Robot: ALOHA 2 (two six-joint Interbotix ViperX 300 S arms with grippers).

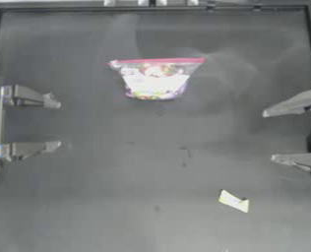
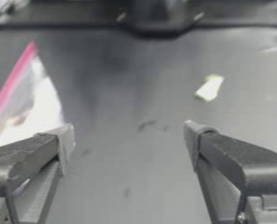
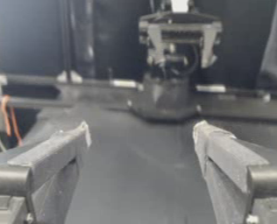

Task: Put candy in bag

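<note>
Candy [image 1: 233, 201]: your pale-yellow wrapped piece lies flat and slightly askew on the tabletop [image 1: 118, 197], in the near right part of the top view, touching nothing. In the left wrist view it shows as a small pale patch [image 2: 209, 87] beyond the jaws.

Bag [image 1: 155, 78]: your clear zip bag lies toward the far middle, well apart from the candy, its pink-red strip along the far rim and multicoloured sweets showing through. One edge of it enters the left wrist view [image 2: 18, 100].

Left gripper [image 1: 53, 124]: you have it drawn back at the left side, jaws wide apart, holding nothing.

Right gripper [image 1: 270, 135]: drawn back at the right side, jaws wide apart, holding nothing. Neither gripper touches either of the 2 items.
</note>
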